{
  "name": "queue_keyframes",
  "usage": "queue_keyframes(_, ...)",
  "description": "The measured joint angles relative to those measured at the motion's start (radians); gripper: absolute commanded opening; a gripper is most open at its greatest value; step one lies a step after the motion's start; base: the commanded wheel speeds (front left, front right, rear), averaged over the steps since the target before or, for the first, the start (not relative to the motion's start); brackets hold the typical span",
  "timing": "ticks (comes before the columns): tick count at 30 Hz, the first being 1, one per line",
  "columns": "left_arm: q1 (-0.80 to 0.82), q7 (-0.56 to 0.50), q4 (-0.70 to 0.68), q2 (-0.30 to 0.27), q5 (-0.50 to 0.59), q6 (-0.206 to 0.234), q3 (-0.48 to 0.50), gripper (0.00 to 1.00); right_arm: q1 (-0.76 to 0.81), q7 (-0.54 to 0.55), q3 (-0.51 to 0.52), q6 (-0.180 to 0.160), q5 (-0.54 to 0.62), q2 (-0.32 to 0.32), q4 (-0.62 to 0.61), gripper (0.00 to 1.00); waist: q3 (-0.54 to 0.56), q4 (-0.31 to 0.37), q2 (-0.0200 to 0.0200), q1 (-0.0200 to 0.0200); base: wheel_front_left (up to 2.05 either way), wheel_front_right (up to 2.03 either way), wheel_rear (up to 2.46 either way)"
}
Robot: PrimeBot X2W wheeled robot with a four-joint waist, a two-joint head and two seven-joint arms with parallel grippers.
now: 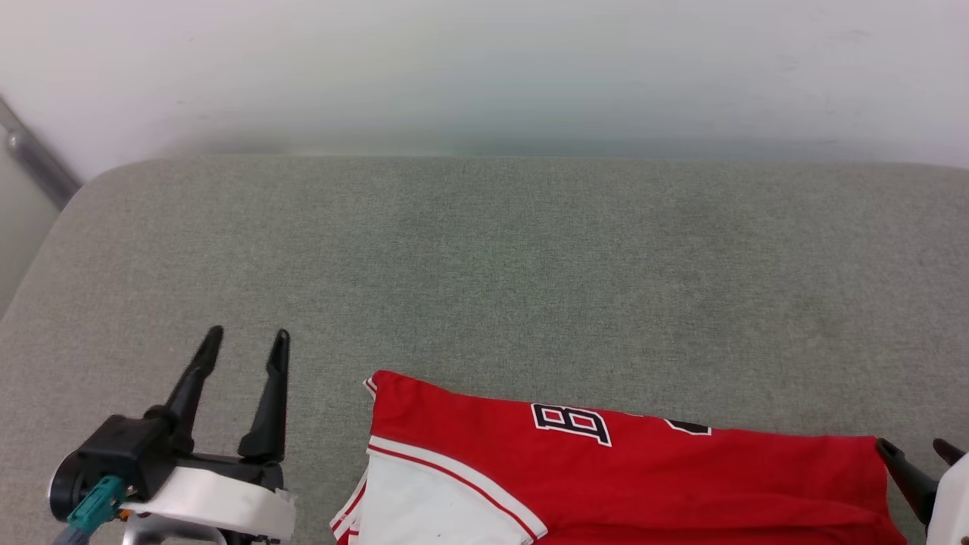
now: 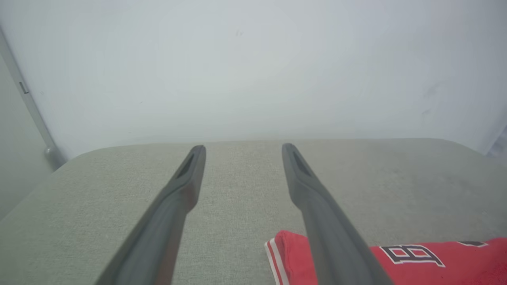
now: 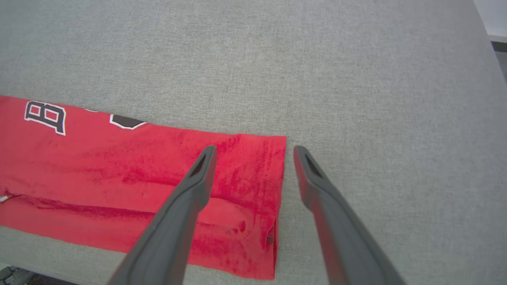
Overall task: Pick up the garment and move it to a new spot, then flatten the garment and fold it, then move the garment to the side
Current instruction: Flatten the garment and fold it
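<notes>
The garment [image 1: 643, 469], a red jersey with a white sleeve at its left end and black-and-white print, lies folded into a long band along the near edge of the grey cushion. My left gripper [image 1: 248, 341] stands open just left of it, empty, its right finger over the striped corner of the garment [image 2: 293, 257] in the left wrist view. At the band's right end my right gripper [image 1: 920, 448] is open too. In the right wrist view the right gripper [image 3: 255, 152] straddles the hem of the garment [image 3: 119, 174] from above, holding nothing.
The grey cushioned surface [image 1: 484, 265] stretches far and wide behind the jersey, with a white wall [image 1: 484, 68] at its back. A metal rail [image 1: 34, 159] runs down at the far left corner. The cushion's near edge [image 3: 59, 265] lies just below the jersey.
</notes>
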State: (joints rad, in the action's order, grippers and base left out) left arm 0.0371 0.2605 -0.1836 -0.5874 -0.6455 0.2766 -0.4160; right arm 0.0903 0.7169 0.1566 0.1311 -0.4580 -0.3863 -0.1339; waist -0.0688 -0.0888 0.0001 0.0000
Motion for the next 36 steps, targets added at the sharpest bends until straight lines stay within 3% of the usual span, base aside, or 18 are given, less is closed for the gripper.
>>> queue_keyframes(2, -0.048, 0.001, -0.039, 0.060, 0.045, -0.017, 0.093, 1.00, 0.009, 0.013, 0.048, 0.000, 0.011, 0.051, 0.008, 1.00, -0.005, -0.004, 0.0000, 0.0000, 0.00, 0.00, 0.00)
queue_keyframes(5, -0.107, 0.001, -0.082, 0.142, 0.116, -0.082, 0.207, 1.00, 0.011, 0.022, 0.116, 0.000, 0.019, 0.134, 0.033, 1.00, -0.016, -0.012, -0.0001, 0.0000, 0.00, 0.00, 0.00)
queue_keyframes(12, -0.160, 0.002, -0.073, 0.290, 0.236, -0.252, 0.374, 1.00, 0.011, 0.014, 0.190, 0.000, 0.067, 0.212, 0.136, 1.00, -0.050, -0.032, -0.0001, 0.0000, 0.00, 0.00, 0.00)
queue_keyframes(17, -0.159, 0.002, -0.035, 0.362, 0.301, -0.341, 0.431, 1.00, 0.003, -0.004, 0.212, 0.000, 0.080, 0.244, 0.210, 1.00, -0.074, -0.050, 0.0000, 0.0000, 0.00, 0.00, 0.00)
queue_keyframes(23, -0.144, 0.002, -0.003, 0.415, 0.347, -0.388, 0.463, 1.00, -0.010, -0.027, 0.213, 0.000, 0.079, 0.247, 0.268, 1.00, -0.091, -0.068, 0.0000, 0.0000, 0.00, 0.00, 0.00)
queue_keyframes(31, -0.131, 0.002, 0.024, 0.434, 0.371, -0.405, 0.469, 1.00, -0.011, -0.049, 0.170, -0.008, 0.052, 0.238, 0.301, 1.00, -0.094, -0.077, 0.0000, -0.0001, 0.00, 0.00, 0.00)
queue_keyframes(32, -0.131, 0.002, 0.029, 0.434, 0.374, -0.405, 0.465, 1.00, -0.011, -0.050, 0.158, -0.008, 0.048, 0.234, 0.302, 0.53, -0.093, -0.076, 0.0000, -0.0001, 0.00, 0.00, 0.00)
queue_keyframes(33, -0.131, 0.002, 0.033, 0.434, 0.378, -0.405, 0.461, 1.00, -0.011, -0.058, 0.147, -0.009, 0.040, 0.230, 0.305, 0.13, -0.091, -0.074, 0.0000, -0.0001, 0.00, 0.00, 0.00)
queue_keyframes(34, -0.131, 0.002, 0.035, 0.433, 0.378, -0.406, 0.460, 1.00, -0.012, -0.066, 0.139, -0.009, 0.036, 0.228, 0.308, 0.00, -0.090, -0.072, 0.0000, -0.0001, 0.00, 0.00, 0.00)
queue_keyframes(36, -0.131, 0.002, 0.038, 0.432, 0.377, -0.406, 0.458, 1.00, -0.015, -0.083, 0.121, -0.007, 0.036, 0.229, 0.312, 0.00, -0.086, -0.067, 0.0000, -0.0001, 0.00, 0.00, 0.00)
